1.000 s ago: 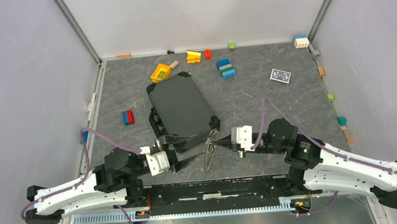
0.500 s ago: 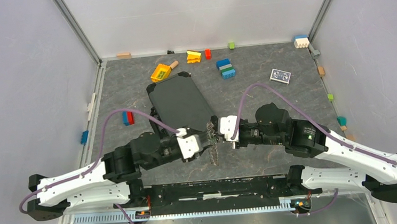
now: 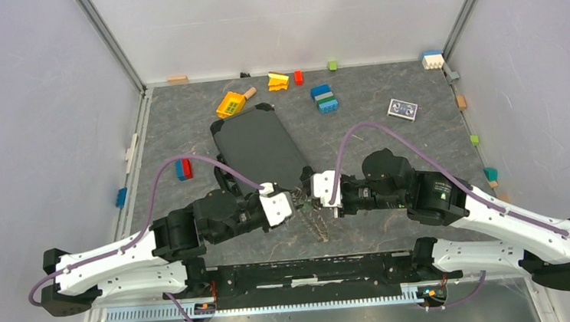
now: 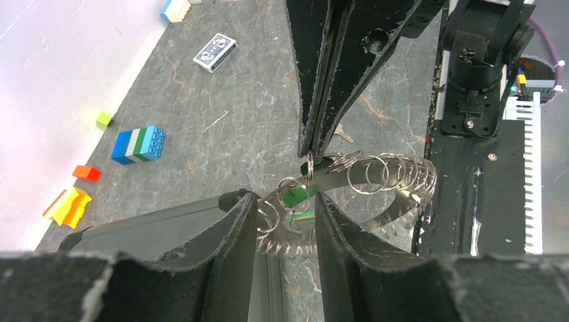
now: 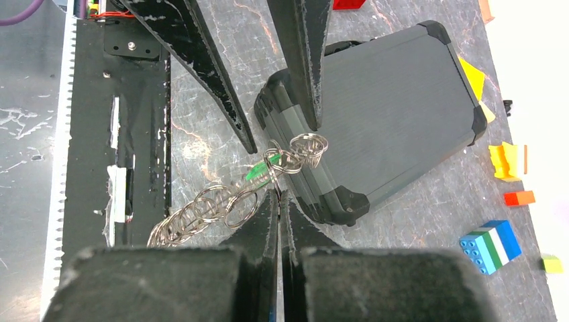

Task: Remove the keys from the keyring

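The keyring (image 3: 318,224) is a bunch of metal loops with a small green tag (image 4: 295,196), held up just in front of the dark case. My right gripper (image 3: 314,199) is shut on one loop at the top of the bunch; the right wrist view shows its fingertips pinched together (image 5: 278,193) beside the tag. My left gripper (image 3: 294,204) is open, its fingers straddling the tag end of the bunch (image 4: 285,201). Metal loops show between its fingers. The rest of the bunch (image 5: 201,211) hangs toward the near rail. No blue-headed or black-headed key shows.
A dark grey case (image 3: 258,151) lies right behind both grippers. Toy bricks (image 3: 325,99), a yellow piece (image 3: 229,104) and a small card (image 3: 402,109) lie farther back. A red-blue brick (image 3: 183,168) is at left. The black rail (image 3: 313,270) runs along the near edge.
My left arm has swung forward and right until its fingers straddle the bunch. My right gripper has turned, holding its loop. The hanging bunch now trails to the lower right.
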Controlling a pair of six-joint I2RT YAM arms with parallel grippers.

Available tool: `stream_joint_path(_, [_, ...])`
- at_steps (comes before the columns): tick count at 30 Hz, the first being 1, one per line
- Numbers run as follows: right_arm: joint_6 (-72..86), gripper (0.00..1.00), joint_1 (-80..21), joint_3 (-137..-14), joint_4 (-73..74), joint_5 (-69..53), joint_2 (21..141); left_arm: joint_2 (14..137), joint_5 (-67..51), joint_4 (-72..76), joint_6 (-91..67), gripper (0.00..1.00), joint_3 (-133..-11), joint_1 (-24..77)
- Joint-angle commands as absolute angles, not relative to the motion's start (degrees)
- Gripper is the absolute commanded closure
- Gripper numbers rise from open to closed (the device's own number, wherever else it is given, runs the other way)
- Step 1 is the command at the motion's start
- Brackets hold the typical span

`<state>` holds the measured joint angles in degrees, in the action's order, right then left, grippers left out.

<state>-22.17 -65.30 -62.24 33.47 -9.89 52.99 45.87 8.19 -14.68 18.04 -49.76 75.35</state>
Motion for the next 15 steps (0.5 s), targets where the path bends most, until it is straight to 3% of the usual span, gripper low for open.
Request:
stream_joint_path(1, [-22.7,1.00,-65.5,-63.0,28.9,-10.6,52.2,46.3,5.3,-12.7,16.8,0.56,-51.8,75.4])
stream_joint_path(8, [-23.0,1.00,-65.5,-62.5,28.6,-10.8,51.9,48.5,2.3,-13.0,15.9,0.58,-52.6,75.4])
stream_joint_path(15, [-23.1,1.00,-65.5,-62.0,28.3,-11.5,51.5,49.8,2.8,-12.7,16.3,0.72,-53.2,75.4])
